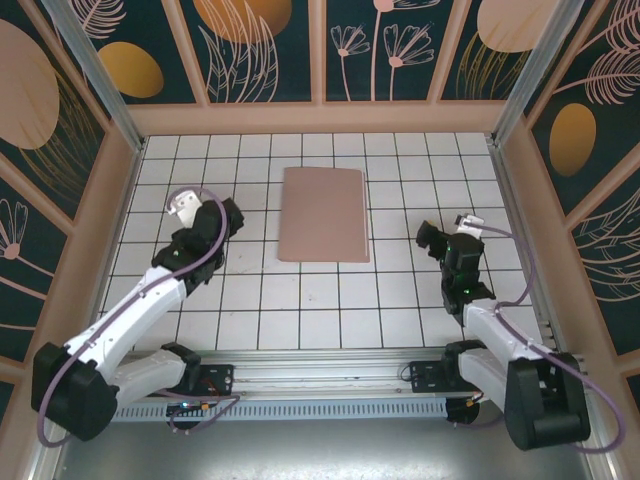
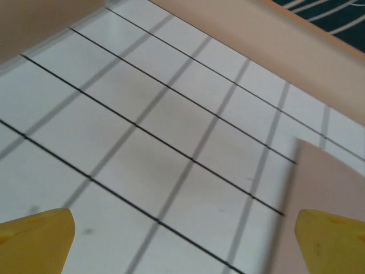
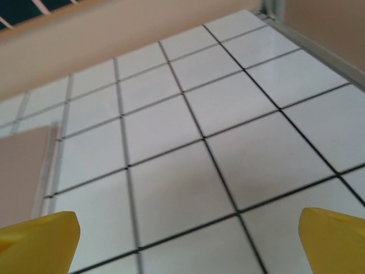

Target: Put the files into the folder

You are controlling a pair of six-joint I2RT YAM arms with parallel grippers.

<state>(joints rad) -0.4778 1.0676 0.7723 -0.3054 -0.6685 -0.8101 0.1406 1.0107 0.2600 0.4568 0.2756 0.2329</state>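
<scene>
Between left pincer (image 1: pixel 232 216) and right pincer (image 1: pixel 427 238), folder (image 1: pixel 323 214) lying flat, untouched

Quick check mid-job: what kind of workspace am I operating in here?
Probably an enclosed tabletop robot test cell: white gridded table, leaf-patterned wall panels around it, a folder lying between the left arm and right arm.

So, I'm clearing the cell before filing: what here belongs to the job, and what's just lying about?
Job: folder, closed flat; left gripper and right gripper, both open.
Not the job: table, walls.
</scene>
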